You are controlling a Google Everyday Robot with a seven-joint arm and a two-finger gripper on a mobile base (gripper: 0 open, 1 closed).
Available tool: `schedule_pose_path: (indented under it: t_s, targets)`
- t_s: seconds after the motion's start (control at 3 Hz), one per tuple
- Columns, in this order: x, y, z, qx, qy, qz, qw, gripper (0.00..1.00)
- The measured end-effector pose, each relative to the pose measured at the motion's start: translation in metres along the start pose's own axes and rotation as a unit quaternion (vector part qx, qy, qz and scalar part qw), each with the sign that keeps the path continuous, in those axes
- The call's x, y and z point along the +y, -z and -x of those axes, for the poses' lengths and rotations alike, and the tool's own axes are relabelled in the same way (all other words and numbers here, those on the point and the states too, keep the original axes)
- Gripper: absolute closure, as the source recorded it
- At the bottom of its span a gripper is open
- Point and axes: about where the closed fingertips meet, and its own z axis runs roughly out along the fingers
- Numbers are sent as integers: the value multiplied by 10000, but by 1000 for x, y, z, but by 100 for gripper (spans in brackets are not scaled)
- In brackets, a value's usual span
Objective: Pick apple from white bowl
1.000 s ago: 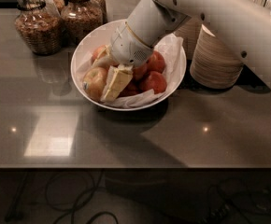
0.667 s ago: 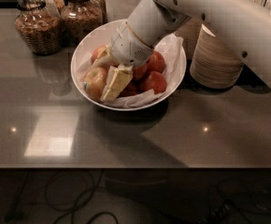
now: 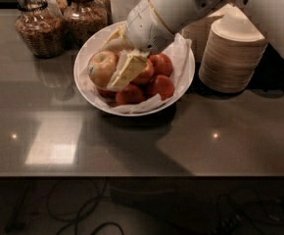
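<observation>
- Camera view: the white bowl (image 3: 79,84) sits near the counter's (image 3: 132,146) far edge, with the apple (image 3: 101,67) on its left side.
- The gripper (image 3: 116,65) is down against the apple. I cannot tell whether it's clamped.

Glossy grey tabletop (image 3: 132,146) carries white bowl (image 3: 132,111), glass jars (image 3: 39,31), stacked beige bowls (image 3: 230,58) — gripper (image 3: 115,62) down in the bowl.

Claw (image 3: 114,62) w/ apple (image 3: 101,68) clamped has come up a bit inside white bowl (image 3: 181,89); arm (image 3: 181,6) shifted up-right.
</observation>
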Motion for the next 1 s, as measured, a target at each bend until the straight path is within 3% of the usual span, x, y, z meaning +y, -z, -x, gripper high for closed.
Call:
schedule_pose_path:
  t_s: [0.33, 0.67, 1.0]
  targets:
    - [1, 28, 10, -122, 39, -317, 9994, 100]
    - [8, 83, 7, -27, 34, -853, 9963, 100]
    - [8, 83, 7, -27, 34, -853, 9963, 100]
